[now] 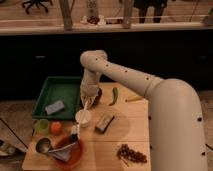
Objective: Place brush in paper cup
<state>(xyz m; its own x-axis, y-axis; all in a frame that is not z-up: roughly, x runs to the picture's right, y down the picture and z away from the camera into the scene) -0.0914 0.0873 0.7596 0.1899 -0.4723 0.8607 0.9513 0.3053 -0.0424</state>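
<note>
The slim pale stick-like brush (81,118) slants down from the dark two-finger gripper (89,99) past the left side of the small white paper cup (83,118), its dark-and-white head low by the rim of the orange bowl (75,156); whether the stick is inside the cup or just beside it I cannot tell. The gripper hangs just above the cup at the edge of the green tray (59,88), and its grasp is unclear. Near the cup lie a tan-and-dark block (104,122), an orange fruit (56,128), a light green cup (42,126) and a green pepper (114,95).
</note>
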